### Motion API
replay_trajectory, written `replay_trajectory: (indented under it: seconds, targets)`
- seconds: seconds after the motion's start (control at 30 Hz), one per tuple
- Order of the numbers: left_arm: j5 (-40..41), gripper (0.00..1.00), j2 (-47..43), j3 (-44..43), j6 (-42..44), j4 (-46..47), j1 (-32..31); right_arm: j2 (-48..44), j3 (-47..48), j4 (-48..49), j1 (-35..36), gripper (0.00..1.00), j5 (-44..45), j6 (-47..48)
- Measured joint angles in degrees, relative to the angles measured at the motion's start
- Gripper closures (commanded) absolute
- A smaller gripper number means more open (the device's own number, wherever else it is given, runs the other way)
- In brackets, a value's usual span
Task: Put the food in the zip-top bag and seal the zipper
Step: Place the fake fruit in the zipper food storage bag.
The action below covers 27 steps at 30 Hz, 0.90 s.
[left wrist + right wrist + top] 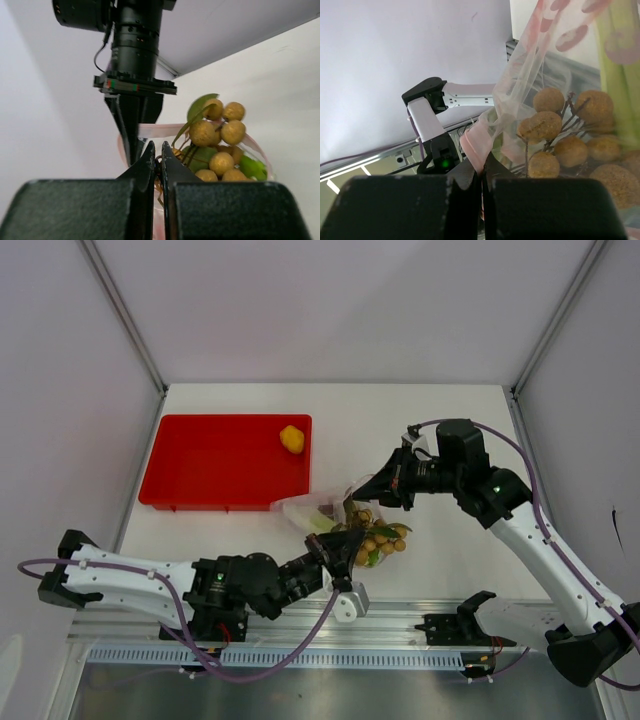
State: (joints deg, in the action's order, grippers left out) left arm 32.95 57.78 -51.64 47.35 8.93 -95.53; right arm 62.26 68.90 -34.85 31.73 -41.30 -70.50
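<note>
**Fingers.** The left fingers [149,162] are pressed fully together and pinch the brown stems of the berry bunch at their tips. The right fingers [470,176] are also closed, with the pink-red zipper [474,145] clamped between them. In the left wrist view, the right fingers come down from above to just behind the left fingertips.

**Contents.** A bunch of tan berries [220,135] sits inside the bag, just to the right of both sets of fingertips. Green-white stalks [615,65] show through the plastic, up and to the right of the right fingers.

**Outstanding.** One yellow fruit [291,439] lies in the red tray [200,455] on the desk [450,410], well apart from both sets of fingers. Whether the zipper is sealed cannot be told.
</note>
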Motion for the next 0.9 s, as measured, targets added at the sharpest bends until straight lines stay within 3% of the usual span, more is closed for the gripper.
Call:
replay_trajectory:
  seconds: [0.33, 0.9]
  targets:
    - [-0.6, 1.0, -2.3, -0.3, 11.3, -1.8, 0.0, 0.0, 0.0, 0.0, -0.5, 1.0, -0.7, 0.3]
    - [-9.3, 1.0, -5.3, -4.2, 16.2, -12.3, 2.7, 0.0, 0.0, 0.9, -0.7, 1.0, -2.2, 0.0]
